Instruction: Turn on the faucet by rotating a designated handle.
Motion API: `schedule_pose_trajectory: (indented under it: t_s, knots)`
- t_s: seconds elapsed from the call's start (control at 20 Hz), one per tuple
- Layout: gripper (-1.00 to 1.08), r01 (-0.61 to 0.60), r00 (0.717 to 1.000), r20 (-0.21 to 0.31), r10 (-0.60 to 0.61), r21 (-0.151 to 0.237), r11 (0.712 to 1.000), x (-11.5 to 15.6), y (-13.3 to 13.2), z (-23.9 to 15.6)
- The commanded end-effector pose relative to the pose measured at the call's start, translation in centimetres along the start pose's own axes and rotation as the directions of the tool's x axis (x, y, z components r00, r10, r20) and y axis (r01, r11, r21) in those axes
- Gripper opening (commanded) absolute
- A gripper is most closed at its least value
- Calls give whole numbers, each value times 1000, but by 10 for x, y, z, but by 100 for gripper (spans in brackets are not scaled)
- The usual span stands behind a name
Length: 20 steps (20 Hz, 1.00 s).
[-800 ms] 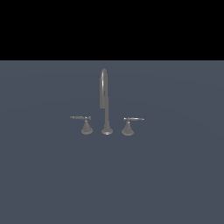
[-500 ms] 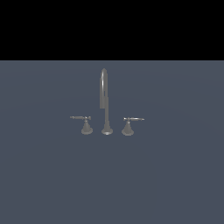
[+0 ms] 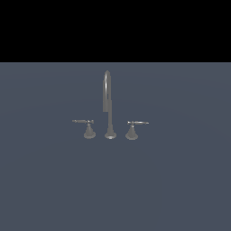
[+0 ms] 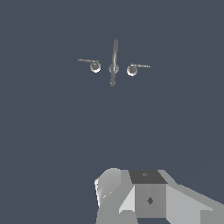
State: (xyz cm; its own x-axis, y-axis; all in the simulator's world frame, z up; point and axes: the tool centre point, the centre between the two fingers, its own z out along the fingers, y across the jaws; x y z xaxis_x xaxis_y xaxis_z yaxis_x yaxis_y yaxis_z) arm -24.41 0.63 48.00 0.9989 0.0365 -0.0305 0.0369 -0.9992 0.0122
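Exterior view: the faucet [image 3: 108, 106] stands about mid-desk [image 3: 180, 189], a tall thin gooseneck spout [image 3: 107, 90] with a low lever handle on a cone base at each side. The handle [image 3: 86, 125] to turn is the one on the exterior view's left, with an evenly dark lever pointing outward, away from the spout. The twin handle [image 3: 134, 126] on the exterior view's right has a paler lever tip. No arm or gripper shows here. No sink, basin, cup or other container is visible, and nothing holds water. Judged handling: rigid metal fixed to the desk, so it won't lift or deform and only pivots on its cone. The lever is thin and smooth and likely slippery, so best to pinch or push it near the outer end for leverage, not at the cone. Wrist view: looking down on the set, the faucet [image 4: 113, 65] is far from the camera, the spout [image 4: 113, 61] is foreshortened, and the handle [image 4: 92, 64] has its lever sticking out sideways, which matches the exterior view's left one. The twin handle [image 4: 134, 68] is on the other side. Only the pale blocky body of the gripper [image 4: 140, 197] shows at the frame edge. The fingertips are out of frame, so how far open it is cannot be told. It holds nothing visible and is well apart from the handle. No container here either.
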Motion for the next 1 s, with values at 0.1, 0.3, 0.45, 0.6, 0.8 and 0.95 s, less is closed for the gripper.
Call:
schedule_pose_trajectory:
  t_s: [0.1, 0.3, 0.45, 0.6, 0.8, 0.95]
  knots:
    - [-100, -10, 1000, 1, 10, 10, 1000, 4, -1, 2]
    - [-100, -35, 999, 4, 35, 32, 999, 14, -5, 5]
    - [-100, -63, 998, 9, 62, 55, 997, 25, -9, 10]
    - [-100, -100, 995, 18, 99, 83, 992, 39, -14, 16]
    - [-100, -169, 985, 40, 165, 125, 978, 62, -23, 28]
    - [-100, -237, 971, 66, 229, 156, 959, 83, -32, 41]
